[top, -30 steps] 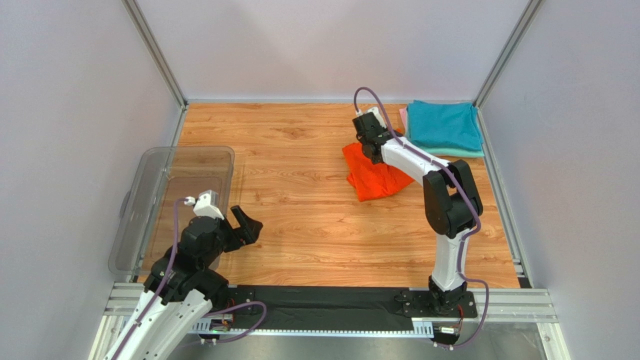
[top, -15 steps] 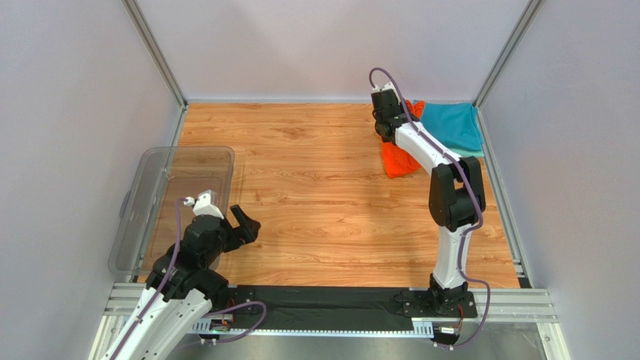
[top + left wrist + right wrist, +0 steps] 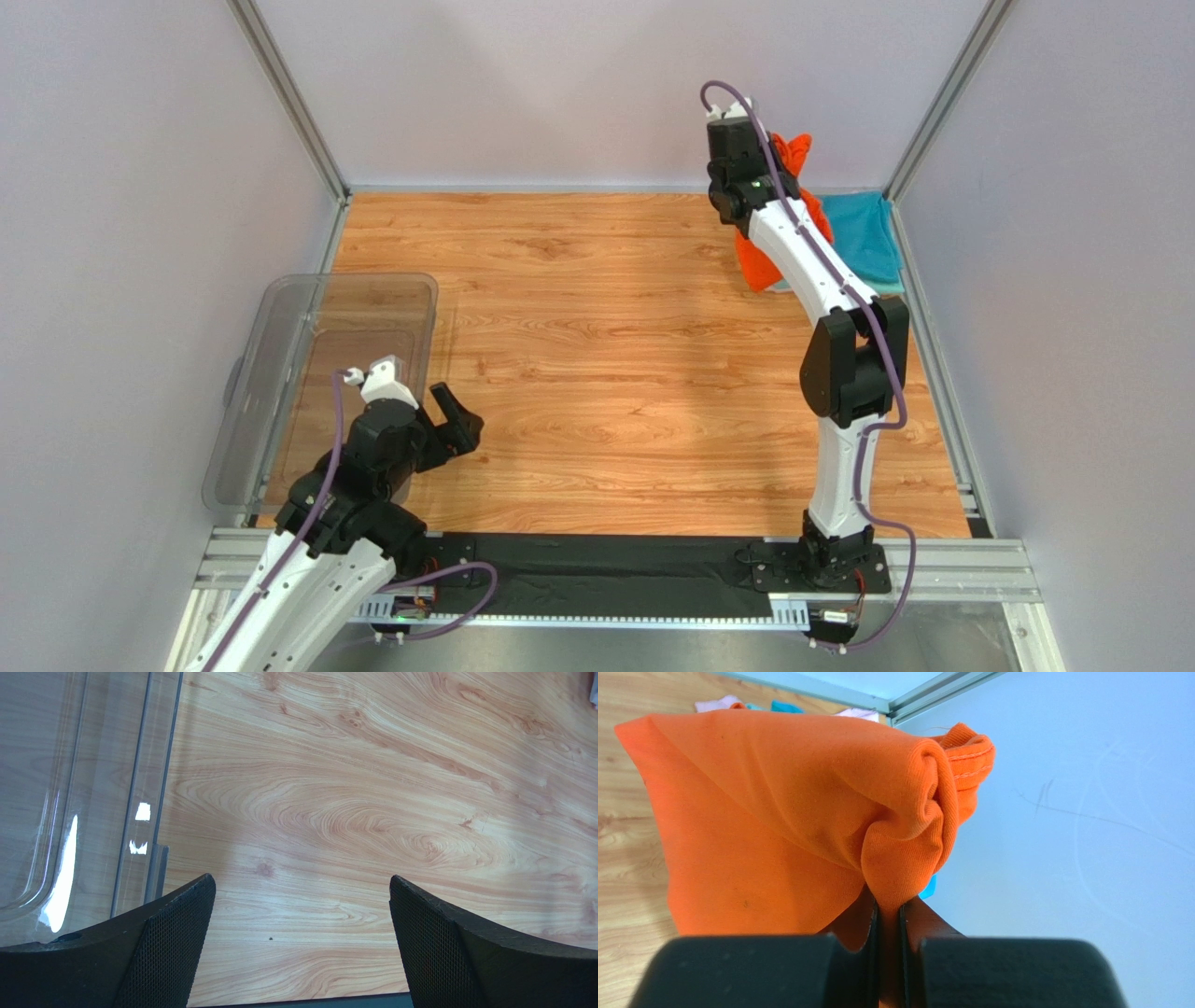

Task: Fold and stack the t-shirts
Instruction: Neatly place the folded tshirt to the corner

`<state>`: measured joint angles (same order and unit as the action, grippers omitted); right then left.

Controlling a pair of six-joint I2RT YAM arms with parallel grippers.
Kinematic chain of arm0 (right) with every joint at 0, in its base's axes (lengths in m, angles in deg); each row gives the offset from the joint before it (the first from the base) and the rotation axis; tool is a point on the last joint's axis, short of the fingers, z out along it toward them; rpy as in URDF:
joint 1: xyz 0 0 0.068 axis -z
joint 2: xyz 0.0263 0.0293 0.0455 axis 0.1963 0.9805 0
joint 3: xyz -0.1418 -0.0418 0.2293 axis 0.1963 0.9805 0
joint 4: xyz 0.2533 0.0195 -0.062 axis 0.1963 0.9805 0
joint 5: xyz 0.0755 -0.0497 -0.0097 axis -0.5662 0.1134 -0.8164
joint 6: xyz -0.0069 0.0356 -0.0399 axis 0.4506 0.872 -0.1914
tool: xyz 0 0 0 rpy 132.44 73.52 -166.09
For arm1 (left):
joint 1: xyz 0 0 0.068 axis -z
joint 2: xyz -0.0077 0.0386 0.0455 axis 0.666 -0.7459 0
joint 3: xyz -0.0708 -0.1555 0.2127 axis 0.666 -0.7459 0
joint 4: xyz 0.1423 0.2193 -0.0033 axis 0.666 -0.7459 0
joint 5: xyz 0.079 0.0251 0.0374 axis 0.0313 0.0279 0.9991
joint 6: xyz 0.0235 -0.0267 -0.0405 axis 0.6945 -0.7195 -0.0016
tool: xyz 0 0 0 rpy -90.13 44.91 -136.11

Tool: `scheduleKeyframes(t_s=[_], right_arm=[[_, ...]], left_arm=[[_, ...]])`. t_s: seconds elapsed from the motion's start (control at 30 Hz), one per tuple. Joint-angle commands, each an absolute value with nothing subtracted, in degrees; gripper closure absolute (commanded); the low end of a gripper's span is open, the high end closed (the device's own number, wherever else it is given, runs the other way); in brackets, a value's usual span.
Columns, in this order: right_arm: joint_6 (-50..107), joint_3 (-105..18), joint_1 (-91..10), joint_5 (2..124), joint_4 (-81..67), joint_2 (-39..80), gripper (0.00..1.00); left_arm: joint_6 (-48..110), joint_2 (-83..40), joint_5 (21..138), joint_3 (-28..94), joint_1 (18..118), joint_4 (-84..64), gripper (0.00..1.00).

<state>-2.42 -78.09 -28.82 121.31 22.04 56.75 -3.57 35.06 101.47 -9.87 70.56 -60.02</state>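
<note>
One orange shirt (image 3: 773, 812) is pinched, bunched, in the pressed-together right claw (image 3: 889, 913) and hung above the table's (image 3: 589, 350) far right corner. The teal shirt (image 3: 863, 231) lies just below, toward the right edge. The left claw (image 3: 302, 903) — spread, nothing in it — is seen well apart at the near left corner.

A fixed overhead camera looks down and forward from behind the two arm bases (image 3: 561, 567), taking in the whole wooden table (image 3: 589, 350). The left wrist camera peers low and close past its own fingers (image 3: 161, 952) at the tabletop and the clear plastic tub (image 3: 70, 777), both shared with the overhead view. The right wrist camera sits closer still, facing the orange t-shirt (image 3: 773, 812) and the far corner wall (image 3: 1088, 812), also seen from above.
</note>
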Motion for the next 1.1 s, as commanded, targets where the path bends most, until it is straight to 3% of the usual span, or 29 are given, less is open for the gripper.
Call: scheduleKeyframes(t_s=[0.0,0.73,1.07], right_arm=[[-2.3,-85.5,-28.3,120.8,24.7,54.5,1.00],[0.2,-95.0,-24.2,113.6,30.0,54.4,1.00],[4.0,-96.6,-19.2,107.3,30.7,60.2,1.00]], left_arm=[[-4.2,34.7,102.3,-8.5,70.7,-60.1,0.00],[-4.2,33.2,102.7,-8.4,70.7,-60.1,0.00],[-4.2,33.9,103.1,-8.5,70.6,-60.3,0.00]])
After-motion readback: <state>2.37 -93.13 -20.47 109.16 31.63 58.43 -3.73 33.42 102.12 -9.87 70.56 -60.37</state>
